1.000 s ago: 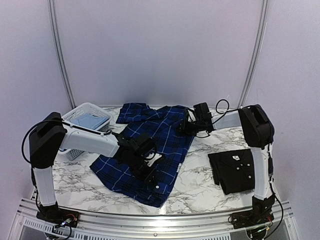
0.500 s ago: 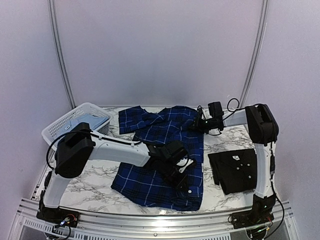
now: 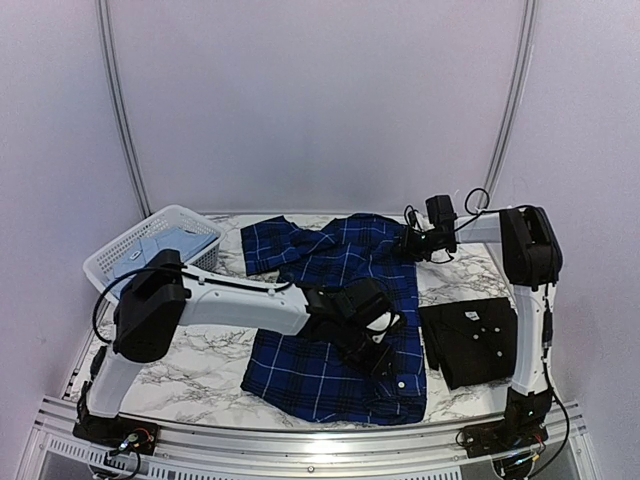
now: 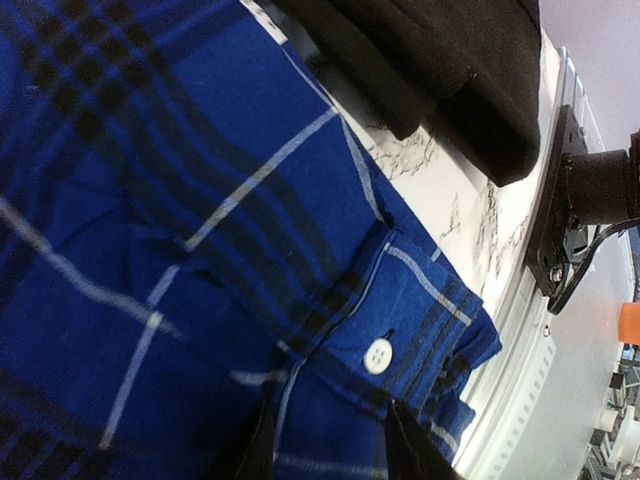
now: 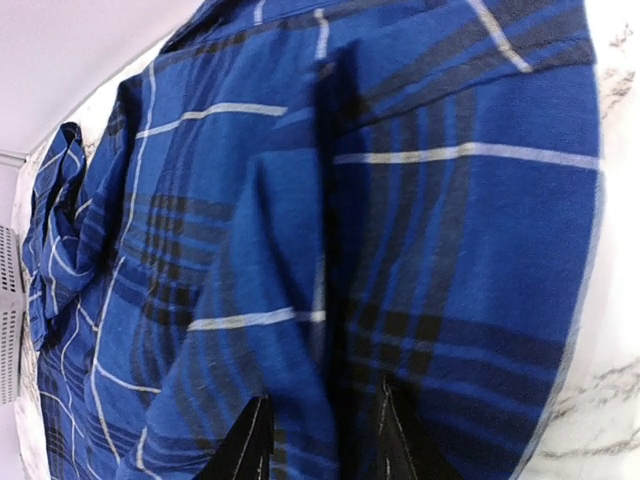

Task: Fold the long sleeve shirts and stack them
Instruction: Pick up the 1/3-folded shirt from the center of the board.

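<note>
Basket (image 3: 100, 268) blocks left; black shirt (image 3: 470, 340) right.

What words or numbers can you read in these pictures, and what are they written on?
None: no words, numbers or signs can be read in any view.
The blue plaid shirt shows only its stripes and a plain white button.
The black shirt shows white buttons and a small white label.
The white lattice basket has no writing that can be seen.
</note>
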Robot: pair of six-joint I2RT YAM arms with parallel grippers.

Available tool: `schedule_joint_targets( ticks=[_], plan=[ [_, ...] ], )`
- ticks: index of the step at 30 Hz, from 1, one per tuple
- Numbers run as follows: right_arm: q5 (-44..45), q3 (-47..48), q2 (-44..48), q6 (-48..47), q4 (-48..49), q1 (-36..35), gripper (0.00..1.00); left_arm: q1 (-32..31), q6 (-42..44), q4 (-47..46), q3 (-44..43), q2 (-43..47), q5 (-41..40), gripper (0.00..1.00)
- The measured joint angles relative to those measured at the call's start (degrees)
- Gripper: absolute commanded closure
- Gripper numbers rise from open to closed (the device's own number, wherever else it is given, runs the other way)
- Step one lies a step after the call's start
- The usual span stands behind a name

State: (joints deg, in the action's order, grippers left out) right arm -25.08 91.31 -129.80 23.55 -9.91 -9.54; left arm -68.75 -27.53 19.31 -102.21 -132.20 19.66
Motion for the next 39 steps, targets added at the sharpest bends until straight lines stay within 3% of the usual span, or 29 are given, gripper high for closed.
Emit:
schedule_joint_targets(
  ticks=[10,17,22,26,34,39],
  plan=[
    [6.16,-0.09,5.90,-0.70,-1.01,-4.61,0.69,8.87,-2.54,-0.02,17.53,22.97,-8.63,0.58],
    [7.06,1.14,5.27,-0.70,-1.55,-5.77,0.69,15.98,-4.46,0.11,33.86,31.98,-12.79,0.58],
    [7.58,7.96,1.25,-0.72,-2.89,-5.95,0.69,19.50,-4.66,0.59,43.76,36.68,-13.62,0.56],
    [8.63,12.04,-1.20,-1.16,-4.33,-5.95,0.69,20.50,-4.70,0.59,47.89,39.19,-14.21,0.53],
    [9.79,10.43,-0.66,-2.67,-5.22,-4.17,0.60,20.63,-5.16,0.42,52.43,42.16,-14.82,0.51],
    [8.68,9.79,-0.46,-3.72,-5.27,-1.25,0.60,20.76,-5.31,0.24,53.00,42.16,-14.82,0.50]
  ],
)
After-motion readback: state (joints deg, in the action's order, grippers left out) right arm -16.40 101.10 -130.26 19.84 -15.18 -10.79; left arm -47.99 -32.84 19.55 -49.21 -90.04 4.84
